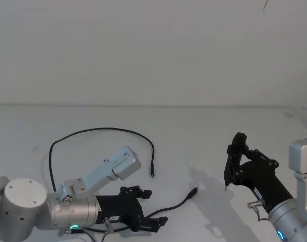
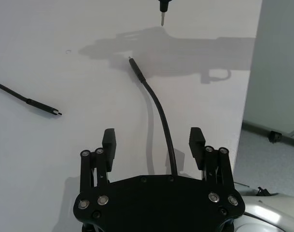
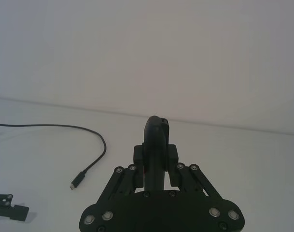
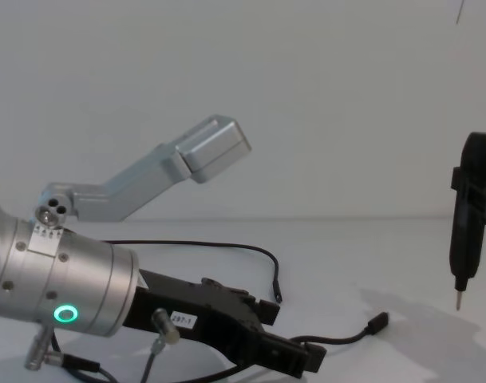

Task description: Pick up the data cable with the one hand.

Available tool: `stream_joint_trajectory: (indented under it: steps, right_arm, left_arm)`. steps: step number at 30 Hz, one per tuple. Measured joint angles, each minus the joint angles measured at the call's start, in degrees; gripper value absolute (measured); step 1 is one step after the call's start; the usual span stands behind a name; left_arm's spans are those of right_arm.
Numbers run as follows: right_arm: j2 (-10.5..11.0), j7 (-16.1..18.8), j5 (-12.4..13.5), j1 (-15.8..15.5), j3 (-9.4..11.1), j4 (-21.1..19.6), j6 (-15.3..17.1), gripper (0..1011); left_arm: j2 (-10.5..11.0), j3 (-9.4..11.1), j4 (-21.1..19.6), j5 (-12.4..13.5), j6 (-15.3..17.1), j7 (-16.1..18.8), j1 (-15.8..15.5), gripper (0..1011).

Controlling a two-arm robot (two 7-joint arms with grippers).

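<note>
On the white counter [image 1: 203, 126] you see the data cable [image 1: 103, 129] lying in a wide loop. One plug rests near the middle of the counter. The other plug points toward the right arm, and its stretch of cable runs back under your left gripper [image 1: 150, 207]. This gripper is low at the near left side, just above the counter, and its fingers [image 2: 109, 140] are wide apart. In the left wrist view the cable [image 2: 159, 108] passes between the two fingers, closer to one of them. I cannot tell if it touches either finger.

Your right gripper [image 1: 235, 159] is at the right side, well apart from the cable. Its fingers are pressed on a black pen-shaped tool [image 4: 462, 271], which stands upright with its thin tip just above the counter.
</note>
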Motion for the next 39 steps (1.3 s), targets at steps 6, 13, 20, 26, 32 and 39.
stream_joint_trajectory:
  steps: [6,13,20,26,32,39]
  right_arm:
    - [0.0,0.0,0.0,0.0,0.0,0.0,0.0,279]
    - [0.0,0.0,0.0,0.0,0.0,0.0,0.0,279]
    - [0.0,0.0,0.0,0.0,0.0,0.0,0.0,279]
    - [0.0,0.0,0.0,0.0,0.0,0.0,0.0,279]
    - [0.0,0.0,0.0,0.0,0.0,0.0,0.0,279]
    - [0.0,0.0,0.0,0.0,0.0,0.0,0.0,279]
  left_arm:
    - [-0.75,0.01,0.68,0.07,-0.02,0.51,0.01,823]
    - [-1.65,-0.08,1.53,-0.03,-0.08,0.75,-0.15,576]
    - [-1.75,0.5,2.0,-0.2,-0.19,-0.39,-0.78,352]
    - [-1.62,1.11,2.05,-0.49,-0.31,-1.46,-1.18,176]
    - [-1.44,1.41,1.88,-0.92,-0.39,-1.93,-1.31,40]
    - [-1.22,1.37,1.37,-1.63,-0.66,-1.98,-1.3,40]
